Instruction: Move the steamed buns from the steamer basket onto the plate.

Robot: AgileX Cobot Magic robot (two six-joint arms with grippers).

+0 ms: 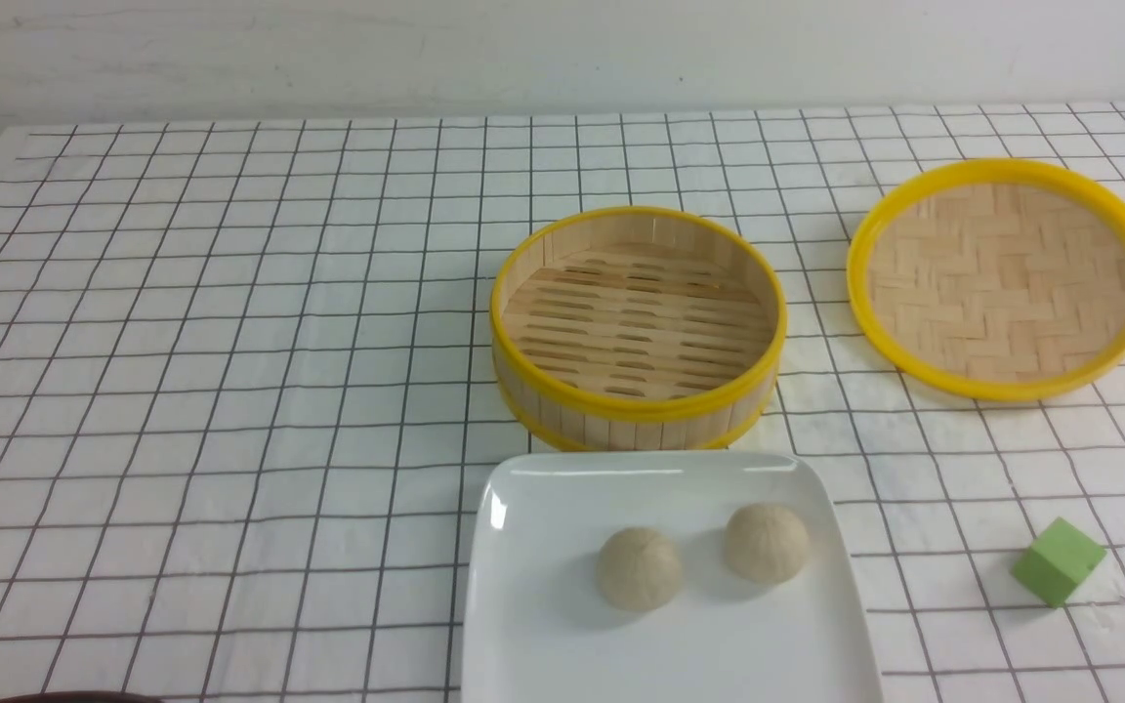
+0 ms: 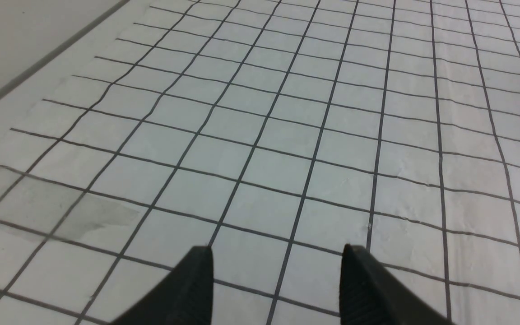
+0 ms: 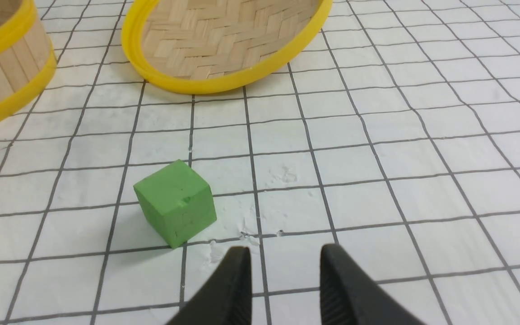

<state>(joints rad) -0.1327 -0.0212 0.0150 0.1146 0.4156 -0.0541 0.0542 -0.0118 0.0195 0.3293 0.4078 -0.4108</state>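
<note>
I see both steamed buns (image 1: 638,568) (image 1: 766,543) on the plate (image 1: 543,547), side by side, apart. Steamer basket (image 1: 637,329) just behind it, nothing inside. Lid (image 1: 1002,279) lies right of the basket, green cube (image 1: 1058,560) right of the plate. Bench (image 1: 211,391) has a black-grid white cloth; plain white wall behind. Left claw (image 2: 277,271) released over bare cloth, right claw (image 3: 282,266) released near the cube, gripping nothing.

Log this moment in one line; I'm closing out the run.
steamed buns: both on plate | steamer basket: empty | grippers: open, empty
</note>
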